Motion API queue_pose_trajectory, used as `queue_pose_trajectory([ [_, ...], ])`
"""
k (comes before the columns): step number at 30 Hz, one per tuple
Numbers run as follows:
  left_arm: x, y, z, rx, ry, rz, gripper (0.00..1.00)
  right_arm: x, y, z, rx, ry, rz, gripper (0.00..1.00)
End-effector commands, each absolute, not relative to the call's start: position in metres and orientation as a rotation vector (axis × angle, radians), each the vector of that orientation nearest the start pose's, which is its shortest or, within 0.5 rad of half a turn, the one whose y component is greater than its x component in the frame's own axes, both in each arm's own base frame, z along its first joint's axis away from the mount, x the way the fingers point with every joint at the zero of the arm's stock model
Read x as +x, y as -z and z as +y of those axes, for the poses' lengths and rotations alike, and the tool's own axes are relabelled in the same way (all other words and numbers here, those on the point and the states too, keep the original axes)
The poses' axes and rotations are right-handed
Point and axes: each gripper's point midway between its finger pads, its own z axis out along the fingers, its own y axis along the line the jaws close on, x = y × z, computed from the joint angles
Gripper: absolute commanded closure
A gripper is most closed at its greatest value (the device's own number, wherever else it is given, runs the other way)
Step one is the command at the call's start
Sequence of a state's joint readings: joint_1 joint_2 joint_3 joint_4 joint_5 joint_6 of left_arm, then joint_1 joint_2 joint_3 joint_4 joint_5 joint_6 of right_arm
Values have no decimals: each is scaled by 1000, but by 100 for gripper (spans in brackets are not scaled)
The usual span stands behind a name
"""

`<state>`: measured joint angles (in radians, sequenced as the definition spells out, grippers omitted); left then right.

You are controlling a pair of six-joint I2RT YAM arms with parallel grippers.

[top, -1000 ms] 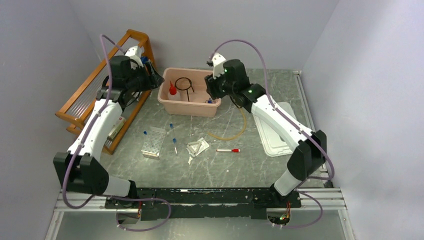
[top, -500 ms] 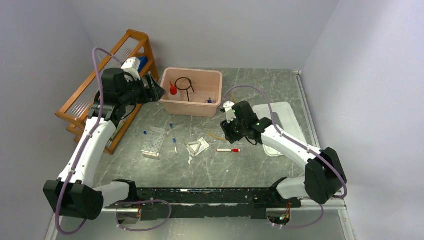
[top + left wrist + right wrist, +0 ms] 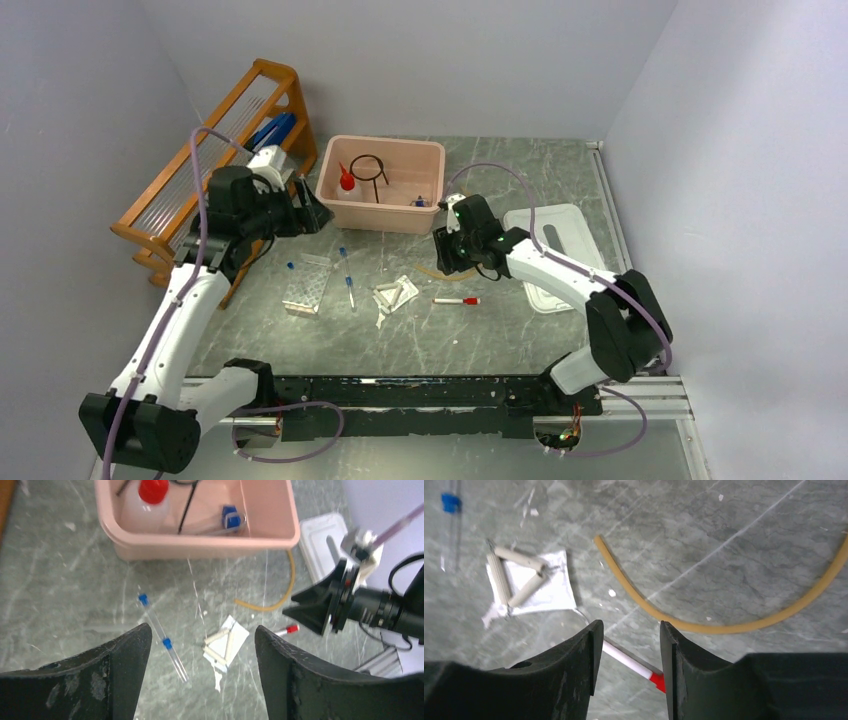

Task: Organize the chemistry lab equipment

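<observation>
The pink tub (image 3: pixel 386 222) holds a red-capped squeeze bottle (image 3: pixel 345 183), a black wire ring (image 3: pixel 368 167) and a blue-based cylinder (image 3: pixel 231 519). On the table lie blue-capped tubes (image 3: pixel 160 636), white triangles (image 3: pixel 225 642), a clear tube rack (image 3: pixel 308 285), amber tubing (image 3: pixel 704 626) and a red-tipped white stick (image 3: pixel 634 663). My left gripper (image 3: pixel 202 630) hangs open and empty, high over the tubes and triangles. My right gripper (image 3: pixel 630 627) is open low over the stick, beside the tubing, with nothing between its fingers.
A wooden slatted rack (image 3: pixel 200 165) stands at the far left with a blue item (image 3: pixel 272 130) lying on it. A white lid (image 3: pixel 548 255) lies partly under my right arm. Grey walls close in both sides.
My left gripper opened, drew back from the wooden rack and left the blue item there. My right arm dropped from the tub down to the table by the tubing and stick.
</observation>
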<state>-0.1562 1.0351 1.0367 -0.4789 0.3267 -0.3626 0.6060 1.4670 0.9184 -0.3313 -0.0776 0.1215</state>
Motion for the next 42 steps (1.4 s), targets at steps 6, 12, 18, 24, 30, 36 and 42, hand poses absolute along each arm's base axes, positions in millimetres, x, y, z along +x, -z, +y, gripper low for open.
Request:
queue_pose_trajectory([
  [6,264,-183,-189,53,759,2290,37,294,-81,272,-321,-692,2461,57],
  [12,239,-123,-224,68,734,2423,46,285,-70,295,-156,-811,2493,59],
  [18,234,-104,-256,210,744,2377,46,284,-60,297,-22,-729,2533,62],
  [24,247,-94,-281,402,642,2340,51,288,-63,281,138,-663,2510,68],
  [30,255,-64,-289,480,528,2406,57,293,-65,252,332,-563,2475,70],
  [36,250,-39,-292,583,484,2472,60,296,-64,235,397,-528,2461,71],
  [42,247,-21,-291,638,456,2507,72,300,-62,232,414,-509,2453,71],
])
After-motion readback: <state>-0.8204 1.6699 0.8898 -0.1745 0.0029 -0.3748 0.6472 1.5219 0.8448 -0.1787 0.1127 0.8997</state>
